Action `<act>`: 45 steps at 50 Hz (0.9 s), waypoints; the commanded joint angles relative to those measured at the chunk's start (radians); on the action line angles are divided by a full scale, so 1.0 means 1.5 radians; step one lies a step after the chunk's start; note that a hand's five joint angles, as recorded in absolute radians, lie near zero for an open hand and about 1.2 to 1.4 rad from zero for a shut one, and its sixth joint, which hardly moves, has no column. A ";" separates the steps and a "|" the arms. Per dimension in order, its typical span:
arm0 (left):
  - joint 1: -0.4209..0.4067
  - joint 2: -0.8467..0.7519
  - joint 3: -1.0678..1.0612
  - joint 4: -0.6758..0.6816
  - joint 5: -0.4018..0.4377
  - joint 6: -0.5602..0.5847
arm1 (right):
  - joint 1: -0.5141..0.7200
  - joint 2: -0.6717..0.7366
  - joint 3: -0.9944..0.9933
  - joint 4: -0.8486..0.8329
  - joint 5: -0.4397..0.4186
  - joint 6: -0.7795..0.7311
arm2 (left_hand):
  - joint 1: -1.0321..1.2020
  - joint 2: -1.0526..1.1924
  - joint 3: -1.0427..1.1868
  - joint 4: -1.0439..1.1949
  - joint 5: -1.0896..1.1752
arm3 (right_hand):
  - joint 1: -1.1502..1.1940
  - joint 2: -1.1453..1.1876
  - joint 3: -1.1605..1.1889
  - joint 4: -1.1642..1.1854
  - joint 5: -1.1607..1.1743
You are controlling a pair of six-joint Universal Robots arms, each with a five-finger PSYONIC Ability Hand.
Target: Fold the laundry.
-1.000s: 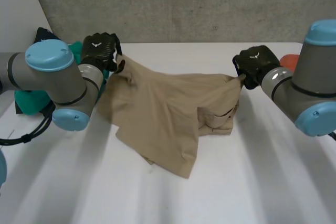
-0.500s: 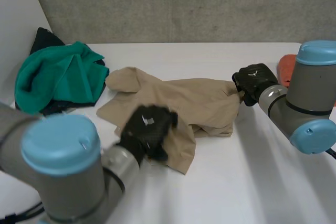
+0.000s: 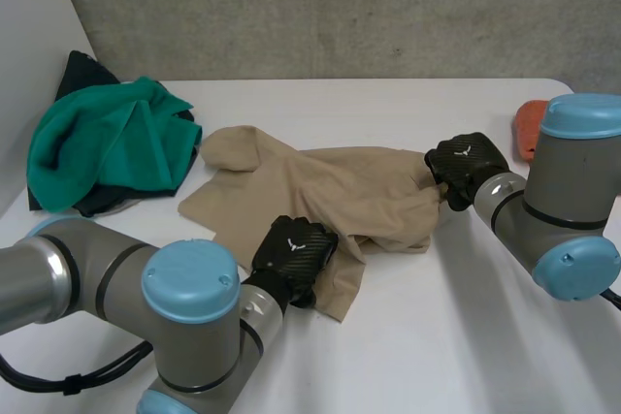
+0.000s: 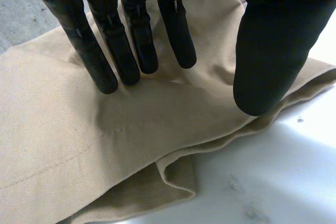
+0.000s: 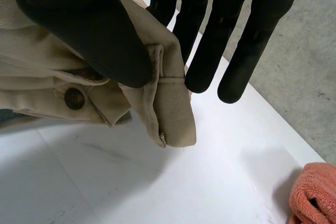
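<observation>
Tan trousers (image 3: 320,191) lie crumpled across the middle of the white table (image 3: 437,336). My left hand (image 3: 293,251) is at their near hem; in the left wrist view its straight fingers (image 4: 131,40) rest on the tan cloth (image 4: 79,140) and the thumb (image 4: 270,51) hovers apart over the folded hem edge, so the hand is open. My right hand (image 3: 464,164) is at the right end of the trousers. There its thumb (image 5: 89,30) pinches the waistband corner (image 5: 168,114) against the fingers, beside a brown button (image 5: 74,98).
A green cloth (image 3: 107,147) lies heaped on a dark garment (image 3: 82,70) at the table's far left. An orange towel (image 3: 529,123) sits at the far right edge, near my right hand (image 5: 315,192). The back wall is grey concrete.
My left arm swung from the trousers' far left corner, which it let go, down to their near hem. The cloth dropped flat. My right hand kept its pinch and shifted slightly.
</observation>
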 commanded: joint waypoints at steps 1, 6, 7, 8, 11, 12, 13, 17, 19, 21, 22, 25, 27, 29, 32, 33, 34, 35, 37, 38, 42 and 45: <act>0.000 -0.020 0.018 -0.006 0.002 0.004 | 0.001 0.001 0.005 -0.010 0.000 -0.001 | 0.047 0.052 0.054 0.050 0.056 | 0.192 0.151 0.124 0.133 0.141; -0.003 -0.019 0.013 -0.014 0.003 0.004 | 0.000 0.001 0.005 -0.010 0.001 -0.009 | 0.024 0.028 0.031 0.027 0.032 | 0.192 0.151 0.124 0.133 0.141; -0.005 -0.017 0.009 -0.019 0.004 0.004 | 0.000 0.001 0.005 -0.010 0.001 -0.012 | 0.012 0.017 0.019 0.015 0.020 | 0.192 0.151 0.124 0.133 0.141; -0.005 -0.014 0.008 -0.020 0.004 0.004 | 0.000 0.001 0.005 -0.010 0.001 -0.013 | 0.012 0.017 0.019 0.015 0.020 | 0.192 0.151 0.124 0.133 0.141; -0.007 -0.008 0.008 -0.031 0.007 0.004 | 0.000 0.001 0.005 -0.010 0.002 -0.021 | 0.010 0.015 0.017 0.013 0.018 | 0.192 0.151 0.124 0.133 0.141; -0.008 -0.007 0.008 -0.033 0.007 0.004 | 0.000 0.002 0.005 -0.010 0.002 -0.022 | 0.010 0.015 0.017 0.013 0.018 | 0.192 0.151 0.124 0.133 0.141; -0.008 -0.007 0.008 -0.035 0.007 0.004 | 0.000 0.003 0.005 -0.010 0.001 -0.024 | 0.010 0.015 0.017 0.013 0.018 | 0.192 0.151 0.124 0.133 0.141; -0.008 0.000 0.007 -0.037 0.007 0.004 | 0.000 0.005 0.005 -0.010 0.002 -0.024 | 0.012 0.017 0.019 0.015 0.020 | 0.192 0.151 0.124 0.133 0.141; -0.008 0.004 0.005 -0.037 0.008 0.003 | 0.000 0.005 0.004 -0.010 0.002 -0.024 | 0.014 0.019 0.021 0.017 0.022 | 0.192 0.151 0.124 0.133 0.141; -0.009 0.005 0.004 -0.038 0.008 0.003 | 0.000 0.005 0.005 -0.011 0.002 -0.025 | 0.014 0.019 0.021 0.017 0.022 | 0.192 0.151 0.124 0.133 0.141; -0.010 0.005 0.002 -0.039 0.008 0.003 | 0.000 0.005 0.004 -0.011 0.002 -0.025 | 0.014 0.019 0.021 0.017 0.022 | 0.192 0.151 0.124 0.133 0.141; -0.015 0.005 0.002 -0.037 0.014 0.003 | 0.000 0.008 0.004 -0.011 0.001 -0.025 | 0.014 0.019 0.021 0.017 0.022 | 0.192 0.151 0.124 0.133 0.141; -0.018 0.002 0.007 -0.037 0.021 0.003 | 0.000 0.008 0.004 -0.013 0.002 -0.025 | 0.014 0.019 0.021 0.017 0.022 | 0.192 0.151 0.124 0.133 0.141; -0.018 -0.004 0.012 -0.037 0.026 0.002 | 0.001 0.010 0.004 -0.016 0.003 -0.025 | 0.016 0.020 0.023 0.019 0.024 | 0.192 0.151 0.124 0.133 0.141; -0.017 -0.011 0.020 -0.036 0.034 0.003 | 0.001 0.011 0.006 -0.018 0.003 -0.025 | 0.020 0.024 0.027 0.023 0.028 | 0.192 0.151 0.124 0.133 0.141; -0.017 -0.013 0.023 -0.036 0.034 0.003 | 0.001 0.011 0.006 -0.018 0.003 -0.025 | 0.022 0.026 0.029 0.025 0.030 | 0.192 0.151 0.124 0.133 0.141; -0.016 -0.019 0.031 -0.036 0.033 0.004 | 0.001 0.011 0.006 -0.018 0.003 -0.025 | 0.024 0.028 0.030 0.027 0.032 | 0.192 0.151 0.124 0.133 0.141; -0.016 -0.027 0.037 -0.037 0.033 0.004 | 0.001 0.011 0.006 -0.018 0.003 -0.025 | 0.029 0.034 0.036 0.033 0.038 | 0.192 0.151 0.124 0.133 0.141; -0.014 -0.037 0.046 -0.037 0.033 0.004 | 0.001 0.011 0.006 -0.018 0.003 -0.025 | 0.093 0.098 0.100 0.097 0.102 | 0.192 0.151 0.124 0.133 0.141; -0.012 -0.040 0.051 -0.037 0.032 0.004 | 0.001 0.011 0.006 -0.018 0.003 -0.025 | 0.197 0.201 0.204 0.200 0.205 | 0.192 0.151 0.124 0.133 0.141; -0.010 -0.041 0.070 -0.033 0.022 0.004 | -0.002 0.008 0.006 -0.019 0.004 -0.025 | 0.460 0.465 0.467 0.463 0.468 | 0.192 0.151 0.124 0.133 0.141; -0.007 -0.040 0.098 -0.041 0.019 0.002 | -0.004 0.001 0.007 -0.017 0.006 -0.025 | 0.460 0.465 0.467 0.463 0.468 | 0.192 0.151 0.124 0.133 0.141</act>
